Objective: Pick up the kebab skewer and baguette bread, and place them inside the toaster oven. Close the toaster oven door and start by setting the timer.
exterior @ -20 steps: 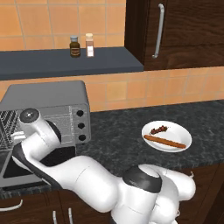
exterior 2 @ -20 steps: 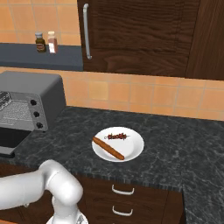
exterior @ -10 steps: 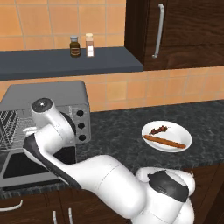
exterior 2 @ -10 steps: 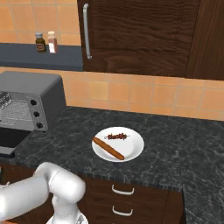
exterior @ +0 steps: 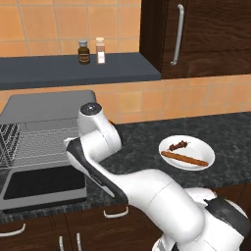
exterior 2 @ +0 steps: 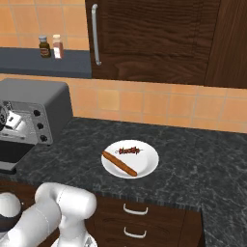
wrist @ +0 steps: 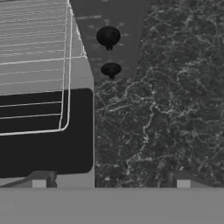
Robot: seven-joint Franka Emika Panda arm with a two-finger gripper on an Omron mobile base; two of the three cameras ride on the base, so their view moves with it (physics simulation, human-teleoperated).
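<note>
Grey metal toaster oven (exterior: 44, 110) sits at the far left of the bench (exterior 2: 202, 159), its toaster oven door (exterior: 41, 184) dropped flat toward the base, wire rack (exterior: 34, 144) bare inside. Tool (wrist: 111, 179) hangs just off the oven's right front corner, looking down: door glass and rack under its one side, two black knobs (wrist: 108, 36) ahead, dark speckled stone under the other. Fingers (wrist: 39, 179) spread wide, nothing between them. Kebab skewer (exterior 2: 129, 151) and baguette bread (exterior 2: 119, 163) both lie on a white plate (exterior 2: 149, 159), well apart from the tool, off toward the side away from the oven. Skewer is on the wall side of the plate, short, roughly parallel to the bench edge; baguette lies nearer the front edge, long axis running diagonally across the plate. The two are close but look apart. Judgement: nothing loaded yet, door already open, so the coming move is a long swing away from the oven to reach the plate, and the jaws would need turning to close across the chosen piece, not along it. Surface is flat dark granite-look stone. Orange tiled wall behind, dark wood cabinet (exterior 2: 154, 38) above with a long steel handle (exterior 2: 95, 34), and a dark shelf (exterior: 73, 68) over the oven carrying two small bottles (exterior: 92, 51).
</note>
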